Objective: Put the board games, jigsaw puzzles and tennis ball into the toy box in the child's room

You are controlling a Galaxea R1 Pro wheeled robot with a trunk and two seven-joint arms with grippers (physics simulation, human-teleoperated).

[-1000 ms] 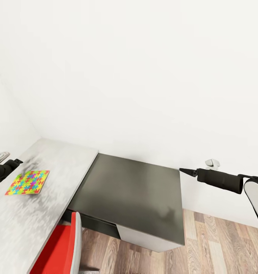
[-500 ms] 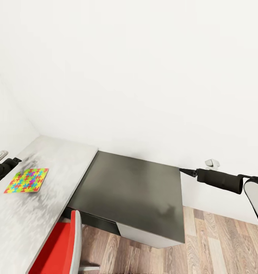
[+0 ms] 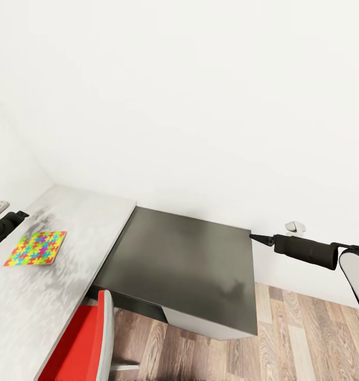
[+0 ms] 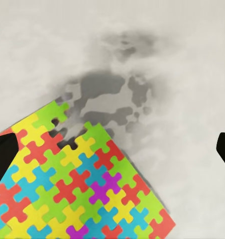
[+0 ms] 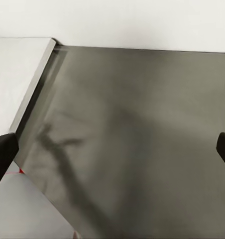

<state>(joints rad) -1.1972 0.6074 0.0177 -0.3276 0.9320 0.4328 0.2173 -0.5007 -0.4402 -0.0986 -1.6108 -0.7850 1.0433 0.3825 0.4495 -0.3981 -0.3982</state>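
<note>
One jigsaw puzzle (image 3: pixel 35 247), a thin square of bright interlocking pieces, lies flat on the pale grey top of the table (image 3: pixel 79 222). My left gripper (image 3: pixel 15 218) hovers just beside it at the left edge of the head view. The left wrist view looks down on the puzzle (image 4: pixel 77 184), which has a small gap in its far edge. There the left gripper (image 4: pixel 112 154) stands open, one dark fingertip (image 4: pixel 3 159) over the puzzle. My right gripper (image 3: pixel 255 238) is held out by the dark grey desk section's far right corner, open and empty (image 5: pixel 112 152).
The dark grey desk section (image 3: pixel 184 264) adjoins the pale top, with a white front below. A red chair (image 3: pixel 76 344) is tucked under the pale top's near edge. White walls close the back and left. Wood-plank floor (image 3: pixel 306 344) lies to the right.
The whole picture has shifted slightly, the desk and puzzle sliding up and left with more floor showing, so the camera moved. Both grippers keep their poses.
</note>
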